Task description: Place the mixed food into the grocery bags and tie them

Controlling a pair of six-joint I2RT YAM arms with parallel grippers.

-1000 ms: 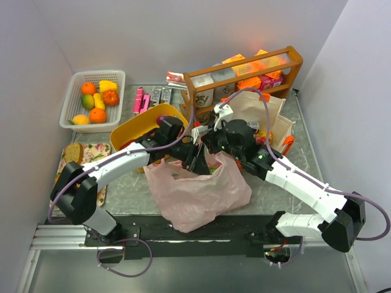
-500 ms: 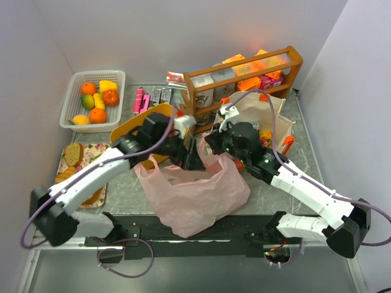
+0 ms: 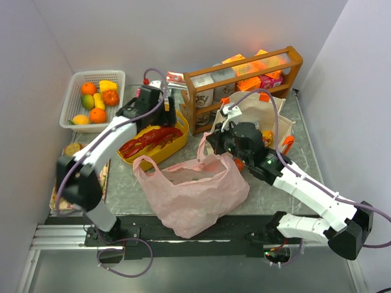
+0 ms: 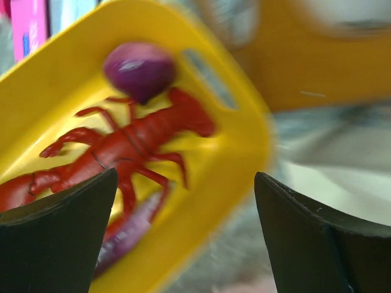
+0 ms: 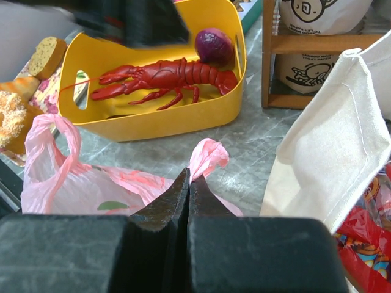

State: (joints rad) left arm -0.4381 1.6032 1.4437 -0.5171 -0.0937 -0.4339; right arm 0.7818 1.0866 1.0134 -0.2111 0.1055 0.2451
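Observation:
The thin pink plastic bag [image 3: 192,194] lies slumped at the table's front, and a green shape [image 5: 113,206] shows through its film. My right gripper [image 5: 188,176] is shut on the bag's right handle [image 5: 209,155], pinching it above the bag [image 3: 211,143]. The cream canvas tote [image 3: 264,113] stands just right of it, with red snack packets [image 5: 366,241] inside. My left gripper [image 4: 185,178] hangs open and holds nothing over the yellow tub [image 4: 244,131]. Below it a purple vegetable [image 4: 139,68] lies beside the red lobster [image 4: 131,143]. From above, the left gripper [image 3: 166,116] is over the tub's far end.
A white mesh basket [image 3: 72,116] of oranges and yellow fruit stands at the back left. A wooden rack [image 3: 244,73] of boxes and cups rises behind the tote. A floral plate with bread [image 5: 24,91] lies at the left, near the tub [image 3: 153,160].
My left gripper has left the pink bag's mouth and swung back-left over the yellow tub. The bag's mouth has sagged. The right gripper still pinches its handle.

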